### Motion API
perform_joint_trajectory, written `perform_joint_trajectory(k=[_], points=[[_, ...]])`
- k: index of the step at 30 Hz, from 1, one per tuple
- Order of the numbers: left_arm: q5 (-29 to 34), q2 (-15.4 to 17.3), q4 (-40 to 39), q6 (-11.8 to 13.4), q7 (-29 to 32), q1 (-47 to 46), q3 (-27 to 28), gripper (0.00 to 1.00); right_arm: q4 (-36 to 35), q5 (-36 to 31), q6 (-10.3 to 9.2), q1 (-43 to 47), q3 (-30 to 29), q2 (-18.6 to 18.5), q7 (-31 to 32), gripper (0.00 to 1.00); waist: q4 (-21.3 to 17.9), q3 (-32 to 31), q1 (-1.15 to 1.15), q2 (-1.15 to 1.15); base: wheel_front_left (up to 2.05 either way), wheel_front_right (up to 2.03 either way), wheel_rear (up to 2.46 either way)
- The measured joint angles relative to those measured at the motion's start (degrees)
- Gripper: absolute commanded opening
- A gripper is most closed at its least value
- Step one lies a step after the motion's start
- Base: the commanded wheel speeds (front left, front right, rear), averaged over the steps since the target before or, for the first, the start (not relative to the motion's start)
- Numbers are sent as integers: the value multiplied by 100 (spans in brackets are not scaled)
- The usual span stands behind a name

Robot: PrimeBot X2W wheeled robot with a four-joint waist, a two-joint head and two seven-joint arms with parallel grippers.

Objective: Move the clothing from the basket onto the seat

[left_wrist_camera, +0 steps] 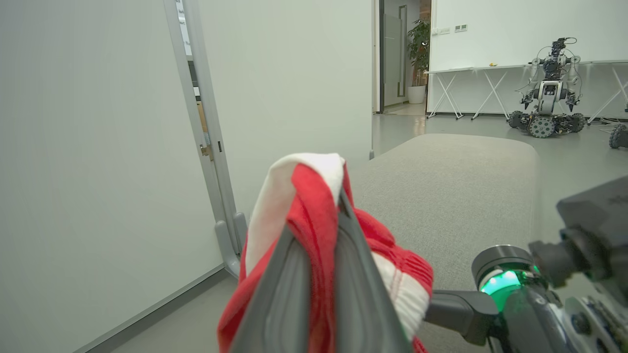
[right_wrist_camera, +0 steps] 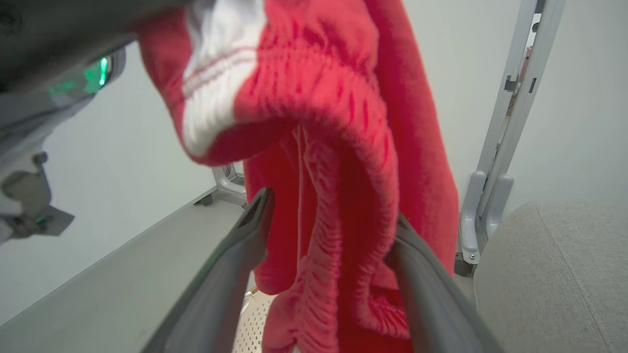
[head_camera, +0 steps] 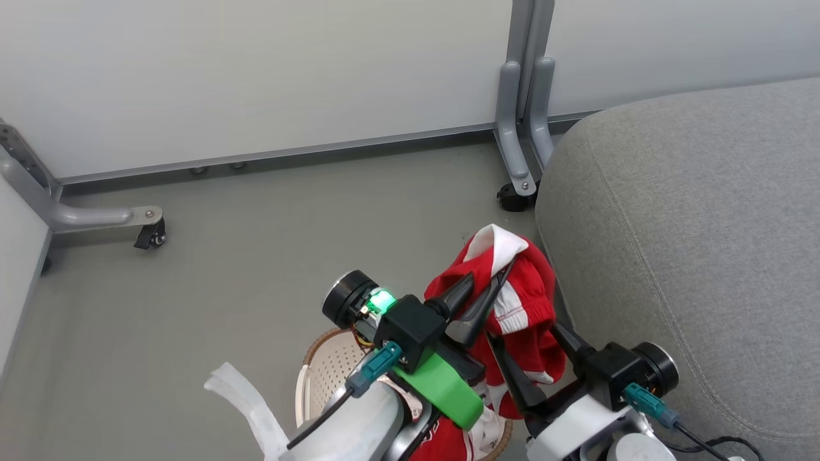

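- Your left gripper is raised above the basket. Its fingers are drawn together and clamped on the clothing.
- In the left wrist view, a red fold with a white band is pinched between those fingers and pokes out above the tips.
- The held garment hangs in the air just beside the rounded corner of the seat. You cannot tell whether it brushes the upholstery.
- Your right gripper sits lower, under the left one. Its fingers are spread wide, one on each side of the hanging red fabric.
- In the right wrist view, a ribbed red fold drops between the two fingers. It looks loose, not squeezed.
- More red and white cloth lies in the basket, at the bottom edge of the head view below your left arm.
- The basket stands on the floor, near the seat's front corner. Part of its brown rim and perforated wall is visible.
- In the background of the left wrist view, another wheeled robot stands by a folding table, beyond the seat's far end.
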Motion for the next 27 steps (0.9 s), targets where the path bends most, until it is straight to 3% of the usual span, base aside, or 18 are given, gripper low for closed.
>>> perform_joint_trajectory(k=[1, 2, 3, 4, 15, 17, 18, 19, 27], points=[[-20, -1, 22, 10, 0, -17, -21, 0, 27, 12, 0, 4, 2, 1, 0, 88, 5, 3, 0, 0, 0, 0, 0], [-22, 0, 53, 22, 0, -44, -45, 0, 35, 23, 0, 4, 0, 4, 0, 46, 10, 8, 0, 0, 0, 0, 0], [-38, 0, 80, 45, 0, -73, -67, 0, 41, 51, 0, 4, 26, 3, 0, 11, 13, 15, 0, 0, 0, 0, 0], [-70, -1, 105, 56, 0, -80, -82, 0, 76, 89, 0, 4, 98, -14, 0, 0, 17, 19, 0, 0, 0, 0, 0], [-210, -1, 488, 136, 137, -107, -260, 0, 261, 132, 2, 23, -71, -26, 1, 0, 45, 63, 0, 0, 0, 0, 0], [-212, -1, 527, 137, 146, -125, -281, 19, 287, 129, 2, 27, -105, -19, 1, 0, 53, 68, 0, 0, 0, 0, 0], [-212, -1, 542, 137, 160, -141, -286, 45, 301, 116, 2, 29, -131, -10, 1, 0, 56, 71, 0, 0, 0, 0, 0], [-211, -1, 553, 155, 160, -153, -293, 100, 323, 98, 2, 30, -162, 2, 1, 0, 60, 74, 0, 0, 0, 0, 0], [-211, -1, 569, 213, 136, -188, -308, 100, 379, 88, 2, 32, -293, 60, 1, 0, 68, 100, 0, 0, 0, 0, 0]])
